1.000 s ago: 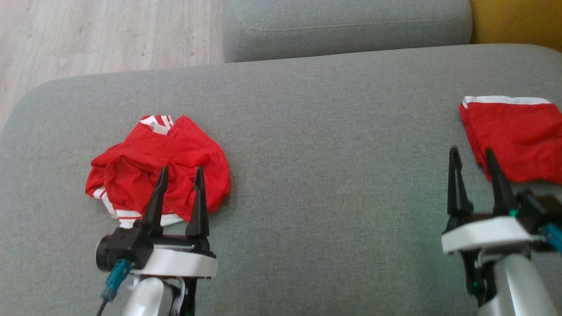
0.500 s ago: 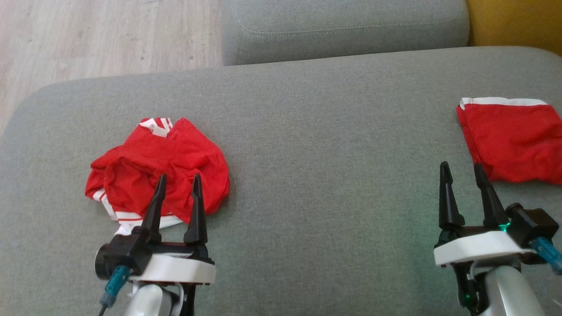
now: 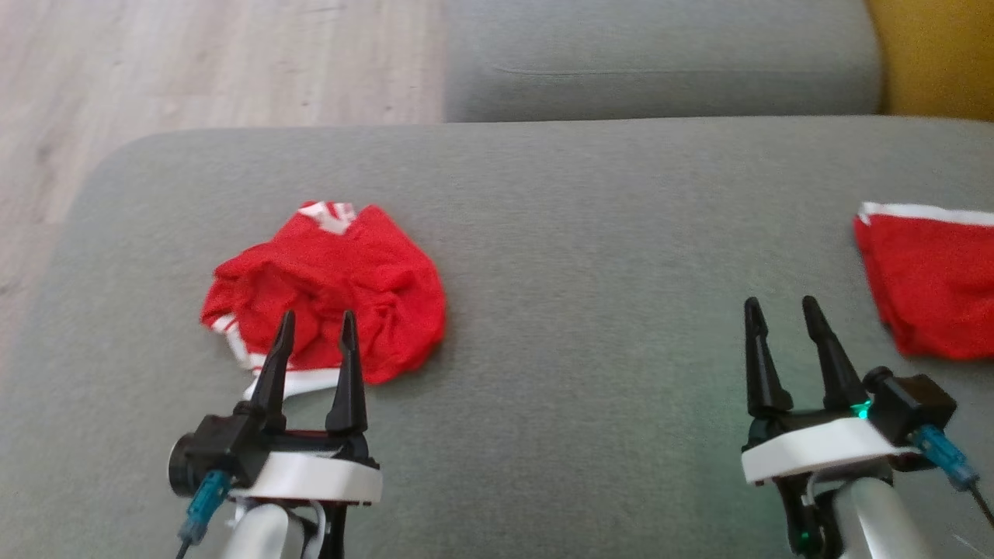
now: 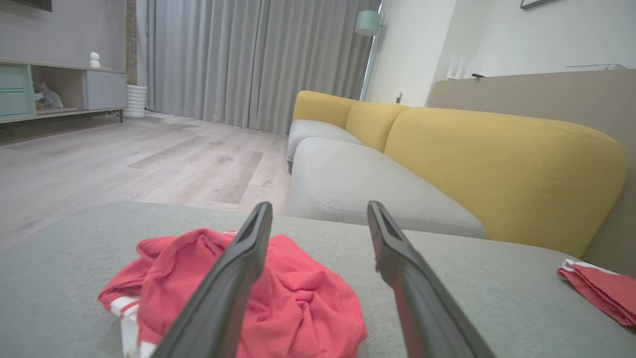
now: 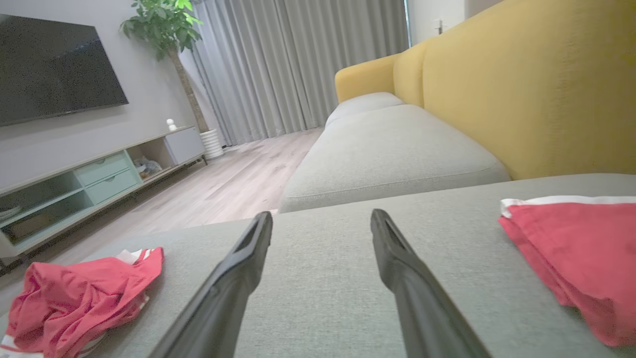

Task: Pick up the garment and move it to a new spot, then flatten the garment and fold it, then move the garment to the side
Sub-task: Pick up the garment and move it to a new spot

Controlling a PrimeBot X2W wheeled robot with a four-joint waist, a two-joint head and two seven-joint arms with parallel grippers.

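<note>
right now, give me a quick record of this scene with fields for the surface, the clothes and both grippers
surface: grey sofa seat
item 1: crumpled garment, red with white trim, bunched up on the left of the seat
item 2: folded garment, red with a white band, lying flat at the right edge
left arm: left gripper open, empty, fingertips over the near edge of the crumpled garment
right arm: right gripper open, empty, over bare seat, apart from the folded garment

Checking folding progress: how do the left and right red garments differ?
The crumpled red fabric garment lies bunched in a heap; the folded red fabric garment lies flat with straight edges. The crumpled one sits before the left end effector; the folded one beside the right end effector. Both are red with white trim.
</note>
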